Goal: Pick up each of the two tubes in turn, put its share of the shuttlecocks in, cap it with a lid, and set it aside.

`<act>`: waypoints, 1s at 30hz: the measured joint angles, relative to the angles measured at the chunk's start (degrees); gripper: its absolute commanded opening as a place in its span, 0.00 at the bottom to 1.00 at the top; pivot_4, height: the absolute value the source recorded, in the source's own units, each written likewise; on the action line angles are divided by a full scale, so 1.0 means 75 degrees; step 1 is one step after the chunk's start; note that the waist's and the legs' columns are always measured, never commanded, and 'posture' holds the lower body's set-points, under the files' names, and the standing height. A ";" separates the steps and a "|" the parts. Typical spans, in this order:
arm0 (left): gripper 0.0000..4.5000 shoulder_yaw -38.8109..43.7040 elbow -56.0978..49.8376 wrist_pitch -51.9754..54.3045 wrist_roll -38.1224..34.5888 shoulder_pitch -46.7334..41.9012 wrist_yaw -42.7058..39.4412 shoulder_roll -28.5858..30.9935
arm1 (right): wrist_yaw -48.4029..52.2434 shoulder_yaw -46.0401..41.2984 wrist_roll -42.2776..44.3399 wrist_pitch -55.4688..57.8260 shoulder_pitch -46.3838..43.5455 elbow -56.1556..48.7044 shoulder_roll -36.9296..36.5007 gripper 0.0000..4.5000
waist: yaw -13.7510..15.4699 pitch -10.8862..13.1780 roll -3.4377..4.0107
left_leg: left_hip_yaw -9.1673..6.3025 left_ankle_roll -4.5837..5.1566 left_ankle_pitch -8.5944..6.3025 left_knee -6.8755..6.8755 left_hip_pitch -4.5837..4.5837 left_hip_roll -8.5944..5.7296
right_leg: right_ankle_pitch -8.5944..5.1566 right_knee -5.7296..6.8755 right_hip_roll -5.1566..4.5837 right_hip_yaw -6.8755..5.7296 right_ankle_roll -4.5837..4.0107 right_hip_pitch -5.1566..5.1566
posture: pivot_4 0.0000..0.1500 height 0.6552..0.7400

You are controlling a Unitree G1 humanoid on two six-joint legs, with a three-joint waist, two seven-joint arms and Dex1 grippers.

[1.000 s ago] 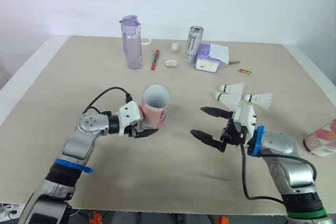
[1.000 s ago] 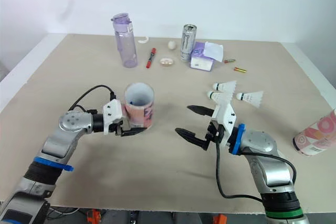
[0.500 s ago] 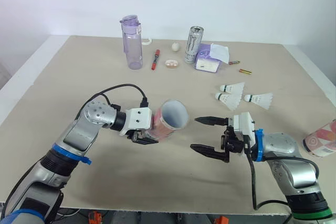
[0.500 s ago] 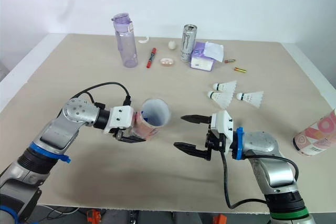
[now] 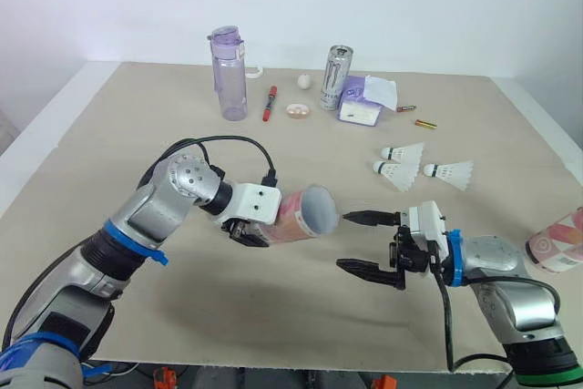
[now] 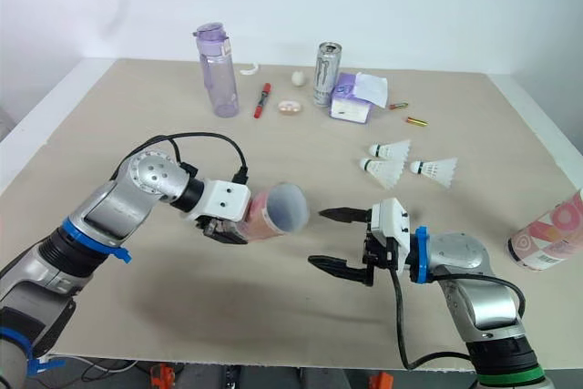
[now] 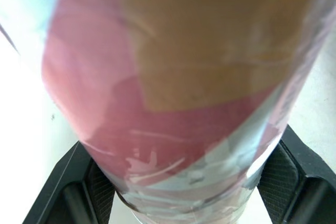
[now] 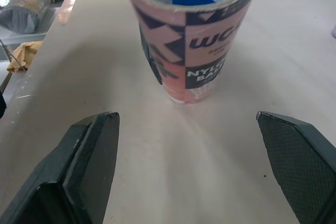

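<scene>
Pink tube (image 5: 299,215), clamped in the left pincer (image 5: 250,232), points its mouth toward three o'clock. Right pincer (image 5: 344,241) gapes empty; loading shuttlecocks (image 5: 404,171) likely comes next.

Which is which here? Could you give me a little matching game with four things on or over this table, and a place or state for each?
Things:
1. pink tube
2. right gripper
3. shuttlecocks
4. purple bottle

Places or states:
A. standing upright at the far side of the table
B. open and empty
C. held sideways in the left gripper, mouth toward the other gripper
D. lying loose on the table, on the robot's right

Pairs: 1-C, 2-B, 3-D, 4-A
</scene>
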 measured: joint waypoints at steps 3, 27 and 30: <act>0.67 -0.0052 0.0061 -0.0002 0.0102 -0.0060 0.0001 -0.0097 | -0.0200 -0.0004 0.0102 0.0165 -0.0033 -0.0001 0.0104 1.00 | 0.0005 -0.0001 0.0001 | -0.0006 0.0000 0.0000 0.0006 0.0000 -0.0002 | 0.0001 0.0000 0.0000 0.0000 0.0001 0.0006 | 1.00 1.00; 0.67 -0.0045 0.0669 -0.0183 0.0156 -0.0240 -0.0022 -0.0477 | -0.3856 -0.2004 0.0004 0.1704 -0.0648 0.1036 0.0215 1.00 | 0.0018 -0.0010 0.0018 | -0.0033 0.0022 0.0014 0.0022 0.0017 -0.0027 | -0.0005 -0.0001 -0.0001 0.0012 0.0011 0.0060 | 1.00 1.00; 0.67 -0.0041 0.0693 -0.0183 0.0175 -0.0246 -0.0001 -0.0522 | -0.4141 -0.1965 -0.0206 0.1905 -0.0580 0.1256 0.0279 1.00 | 0.0014 -0.0011 0.0019 | -0.0030 0.0022 0.0013 0.0022 0.0015 -0.0030 | -0.0008 -0.0002 -0.0002 0.0021 0.0015 0.0060 | 1.00 1.00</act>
